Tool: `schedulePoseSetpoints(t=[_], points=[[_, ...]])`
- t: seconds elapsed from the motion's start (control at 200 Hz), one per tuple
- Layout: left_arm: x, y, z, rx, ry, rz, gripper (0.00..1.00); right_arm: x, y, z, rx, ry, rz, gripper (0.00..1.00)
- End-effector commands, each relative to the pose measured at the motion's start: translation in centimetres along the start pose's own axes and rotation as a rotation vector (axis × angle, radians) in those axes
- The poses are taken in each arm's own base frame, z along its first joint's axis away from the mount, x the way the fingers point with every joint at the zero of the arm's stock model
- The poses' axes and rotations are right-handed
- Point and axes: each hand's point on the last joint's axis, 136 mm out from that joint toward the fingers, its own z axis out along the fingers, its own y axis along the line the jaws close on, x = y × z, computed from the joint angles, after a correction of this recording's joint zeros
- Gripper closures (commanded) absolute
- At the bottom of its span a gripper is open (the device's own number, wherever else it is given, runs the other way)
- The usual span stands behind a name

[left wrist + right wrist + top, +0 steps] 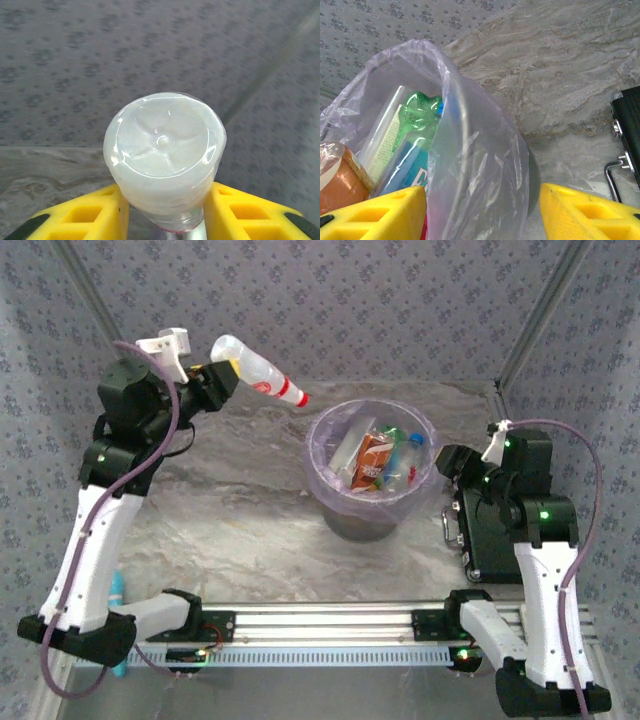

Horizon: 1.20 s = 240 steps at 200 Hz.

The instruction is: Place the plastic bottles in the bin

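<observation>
Now: left gripper (218, 380) is clamped on a clear, red-capped plastic bottle (258, 370), held high up and left of the bin (318, 455), with the cap end tilted down toward the bin. Meanwhile the right gripper (447, 464) sits just right of the bin, fingers (380, 212) spread wide with the lavender liner (470, 175) between them. Several bottles (373, 462) lie inside the bin.

No words or numbers can be read; the orange label (372, 462) on a bottle in the bin (313, 445) is too blurry; the blue label (412, 170) shows cut-off white marks; the pale label (387, 142) has tiny print.
</observation>
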Motion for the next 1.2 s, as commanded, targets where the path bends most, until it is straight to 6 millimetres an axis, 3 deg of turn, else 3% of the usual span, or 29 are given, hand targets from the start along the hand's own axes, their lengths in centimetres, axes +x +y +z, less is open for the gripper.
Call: schedulePoseSetpoints(t=[0.0,0.07,0.195,0.265,0.6,0.79,1.194], points=[[2.3,-3.5,-1.3,0.111,0.132,0.097,0.60,-1.4,1.3,-0.3,-0.041,-0.036,-0.037,0.37],[3.1,-5.5,-0.9,0.165,0.180,0.137,0.60,-1.5,1.5,-0.3,-0.046,-0.034,-0.039,0.37],[6.1,-7.0,0.5,0.156,0.307,0.242,0.61,-1.4,1.4,-0.6,-0.039,-0.038,-0.044,0.37],[8.0,-6.7,2.0,0.125,0.394,0.275,0.62,-1.1,1.3,-0.7,-0.036,-0.035,-0.045,0.37],[10.3,-6.3,6.3,0.054,0.553,0.388,0.61,-0.2,0.8,-0.1,-0.037,-0.015,-0.047,0.37],[12.9,-6.7,8.9,0.106,0.672,0.376,0.55,0.1,0.7,0.5,-0.042,-0.002,-0.048,0.37],[16.4,-6.1,11.7,0.128,0.791,0.356,0.50,0.3,0.4,1.0,-0.038,0.008,-0.056,0.37]])
